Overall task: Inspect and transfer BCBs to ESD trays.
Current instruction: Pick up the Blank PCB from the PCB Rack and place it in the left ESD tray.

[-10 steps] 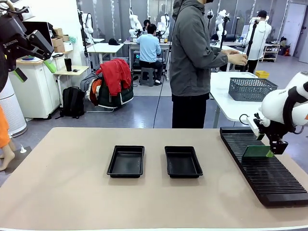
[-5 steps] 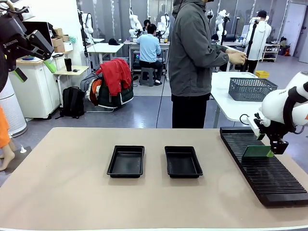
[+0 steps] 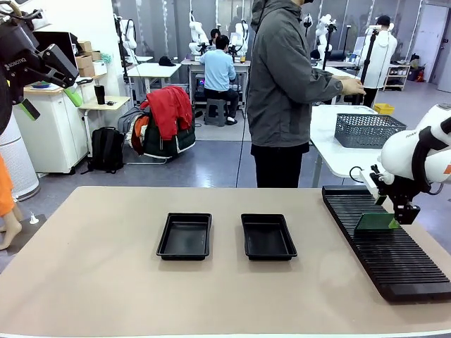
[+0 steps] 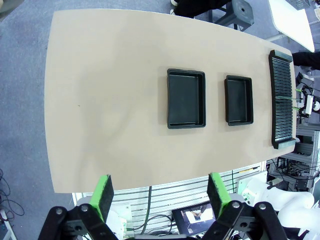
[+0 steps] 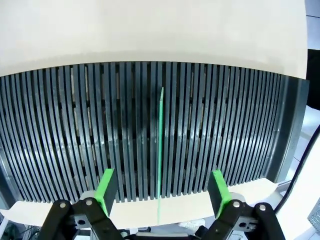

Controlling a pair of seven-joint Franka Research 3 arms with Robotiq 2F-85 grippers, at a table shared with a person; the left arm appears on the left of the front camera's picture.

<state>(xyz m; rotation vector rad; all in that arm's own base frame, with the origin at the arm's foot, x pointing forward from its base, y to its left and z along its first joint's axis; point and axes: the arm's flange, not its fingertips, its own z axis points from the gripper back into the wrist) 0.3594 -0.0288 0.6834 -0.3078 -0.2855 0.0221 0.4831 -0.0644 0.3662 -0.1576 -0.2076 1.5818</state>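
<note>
One BCB (image 3: 375, 222), a thin green board, stands on edge in a slot of the long black ribbed rack (image 3: 394, 253) at the table's right. My right gripper (image 3: 404, 215) hangs at the board's right end. In the right wrist view the BCB (image 5: 160, 145) runs edge-on between the green pads (image 5: 106, 187), and the right gripper (image 5: 162, 190) is open with a wide gap on each side. Two black ESD trays (image 3: 184, 236) (image 3: 268, 236) lie side by side mid-table with bare floors. My left gripper (image 3: 51, 98) is raised high at the far left, open (image 4: 160, 192), looking down on both trays (image 4: 186, 91) (image 4: 239, 100).
A person in a grey jacket (image 3: 282, 91) stands beyond the table's far edge, turned toward a side table with a grey basket (image 3: 366, 130). The beige tabletop (image 3: 106, 282) is wide around the trays. The rack (image 4: 281, 97) lies along the table's right edge.
The person's arm and body have shifted a little to the right. Both grippers stay about where they were, and the board still stands in the rack.
</note>
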